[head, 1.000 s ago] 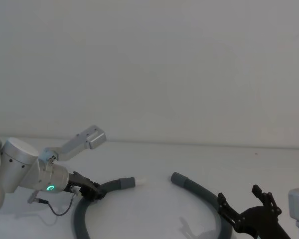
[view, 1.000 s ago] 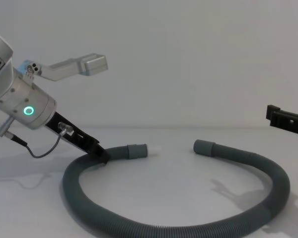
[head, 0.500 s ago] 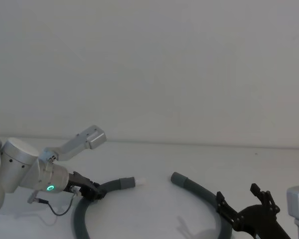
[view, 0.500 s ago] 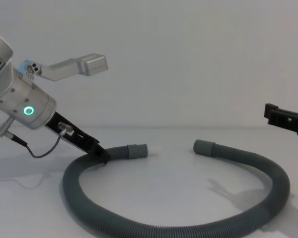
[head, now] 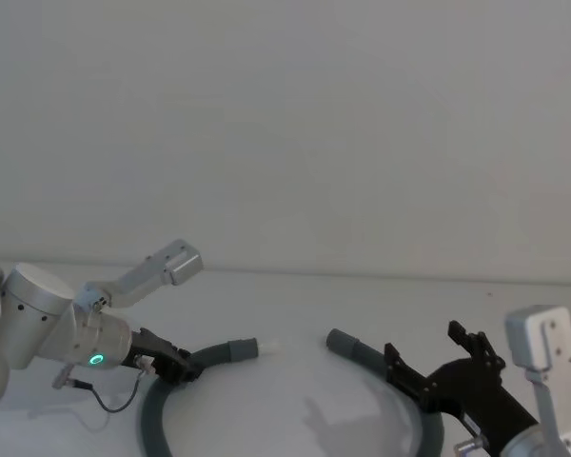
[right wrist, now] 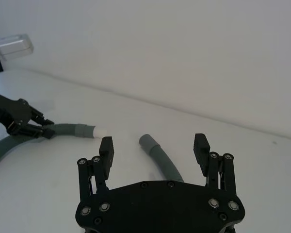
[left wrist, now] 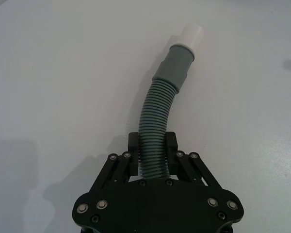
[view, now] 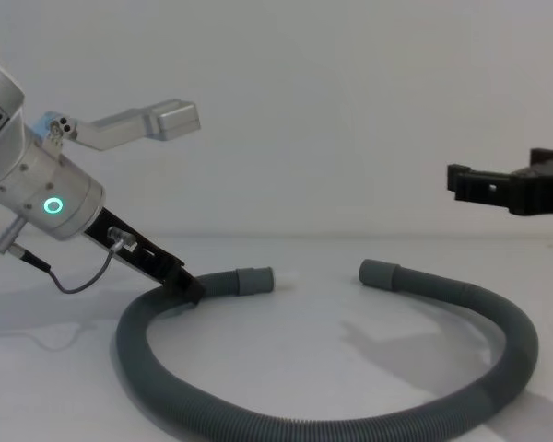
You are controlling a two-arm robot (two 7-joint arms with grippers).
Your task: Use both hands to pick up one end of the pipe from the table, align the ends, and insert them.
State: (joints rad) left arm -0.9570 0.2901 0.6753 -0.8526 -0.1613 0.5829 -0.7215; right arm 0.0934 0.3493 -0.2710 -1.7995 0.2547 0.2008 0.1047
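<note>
Inward and upward shift of the right gripper [head: 423, 345] over the last second, from the lower right corner of the head view to a spot above the right-hand stretch of the pipe [view: 442, 288]; in the chest view, farther in from the right edge and higher than before, well clear of the table [head: 295, 314]; fingers [right wrist: 106, 145] spread wide, nothing between them, tips aimed toward the middle of the scene; through the right wrist camera, the plain cuff [view: 378, 273] lying ahead, framed between the two spread fingers, untouched; no change at the left gripper [head: 183, 366] or in the lie of the pipe; left gripper low on the left, angled down toward the table, clamped on the corrugated part a short way behind the tipped cuff [left wrist: 179, 60]; ribbed hose squeezed between the jaws in the left wrist view, bending away to that cuff and its whitish tip [left wrist: 191, 35]; green ring light [view: 52, 205] lit on the silver left wrist, thin black cable [view: 74, 281] hanging below it; pipe on the white table in an open loop, bulging toward the robot; both cuffs at the far side, pointing at each other across a bare gap, not touching; tipped cuff either resting on the table or just off it, impossible to tell.
</note>
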